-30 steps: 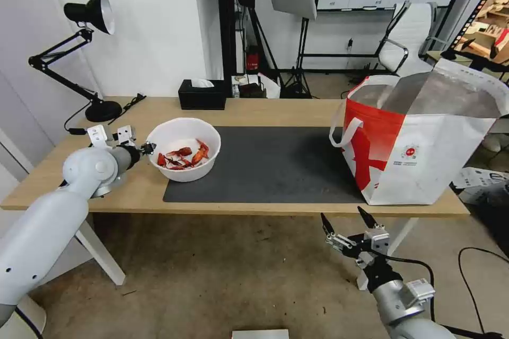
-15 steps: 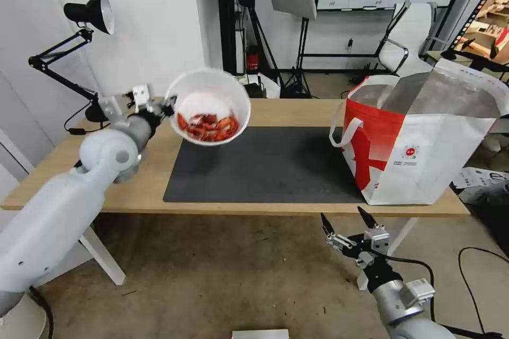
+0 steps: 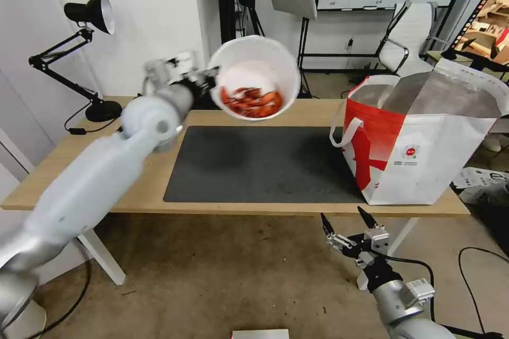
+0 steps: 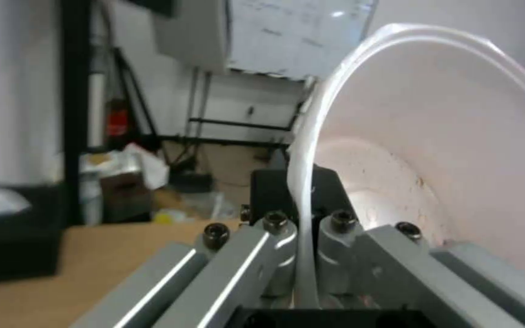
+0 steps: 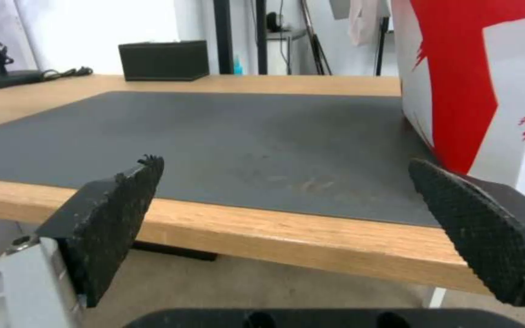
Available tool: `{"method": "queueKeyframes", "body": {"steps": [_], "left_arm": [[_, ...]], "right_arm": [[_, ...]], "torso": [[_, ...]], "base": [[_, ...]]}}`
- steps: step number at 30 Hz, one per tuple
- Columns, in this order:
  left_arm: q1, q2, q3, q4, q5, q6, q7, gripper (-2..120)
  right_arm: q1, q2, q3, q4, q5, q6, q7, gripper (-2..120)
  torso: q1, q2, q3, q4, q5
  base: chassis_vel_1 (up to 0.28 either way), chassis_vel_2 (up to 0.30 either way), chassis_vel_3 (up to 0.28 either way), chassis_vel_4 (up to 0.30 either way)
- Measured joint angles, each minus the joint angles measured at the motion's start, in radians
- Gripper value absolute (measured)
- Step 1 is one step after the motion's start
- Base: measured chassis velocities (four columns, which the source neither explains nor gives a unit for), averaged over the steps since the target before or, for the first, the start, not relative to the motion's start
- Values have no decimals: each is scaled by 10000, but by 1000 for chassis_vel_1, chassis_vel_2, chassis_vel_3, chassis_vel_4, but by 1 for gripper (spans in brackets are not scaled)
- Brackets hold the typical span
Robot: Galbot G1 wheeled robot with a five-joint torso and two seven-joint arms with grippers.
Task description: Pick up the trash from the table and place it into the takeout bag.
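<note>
bowl (image 3: pixel 254 78) rim in left gripper (image 3: pixel 211 83)

Glossy white plastic bowl (image 3: pixel 254 71), light wood table (image 3: pixel 69 169), matt grey mat (image 3: pixel 265 164), foil-lined bag (image 3: pixel 424 137), rough black claw pads (image 5: pixel 123 214)

Bowl (image 3: pixel 253 77) above mat (image 3: pixel 265 164), left of bag (image 3: pixel 424 143).

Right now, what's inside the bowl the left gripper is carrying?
Red crayfish shells are heaped in the low side of the tilted white bowl, which the left gripper pinches by its rim. Anything beneath the heap is covered.
</note>
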Motion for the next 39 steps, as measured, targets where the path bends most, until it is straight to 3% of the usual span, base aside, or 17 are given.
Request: {"method": "queueKeyframes", "body": {"steps": [3,4,7,8,11,12,15,20,27,34,39], "left_arm": [[-1144,-1374,585,993,-108,11,-73,0],[-1144,-1374,585,993,-108,11,-73,0],[-1801,-2785,965,2196,-62,13,-81,0],[-1801,-2785,965,2196,-62,13,-81,0],[-2159,-4304,1301,3526,354,-14,-53,0],[-2159,-4304,1301,3526,354,-14,-53,0],[-2324,-5264,1442,4492,727,-203,138,0],[-2404,-5422,2047,4982,1263,-859,529,0],[-1806,-5279,2735,4753,2764,-1840,894,0],[-1477,-5127,3310,3950,2685,-1574,1021,0],[-1474,-5226,3513,3914,2331,-1184,1033,0]], "right_arm": [[0,0,0,0,0,0,-1,100],[0,0,0,0,0,0,-1,100],[0,0,0,-1,0,0,0,100],[0,0,0,-1,0,0,0,100],[1,-1,0,0,0,-1,0,100],[1,-1,0,0,0,-1,0,100],[1,0,0,0,0,0,-1,100],[1,0,-1,0,0,0,-1,100],[1,0,0,-1,-1,0,-1,100],[1,0,0,0,-1,0,-1,100],[0,0,0,0,-1,-1,-1,100]], "torso": [[0,-1,-1,-1,0],[0,-1,-1,-1,0],[0,0,0,1,-2],[0,0,0,1,-2],[1,-1,0,0,-1],[1,-1,0,0,-1],[0,-1,-2,-5,1],[0,-1,-1,6,-3],[0,-1,-1,5,-6],[-1,-1,-2,3,-6],[0,-1,-2,4,-6]], "base": [[0,0,0,0],[0,0,0,0],[0,0,0,0],[0,0,0,0],[0,0,0,0],[0,0,0,0],[0,0,0,0],[0,0,0,0],[0,0,0,0],[0,0,0,0],[0,0,0,0]]}}
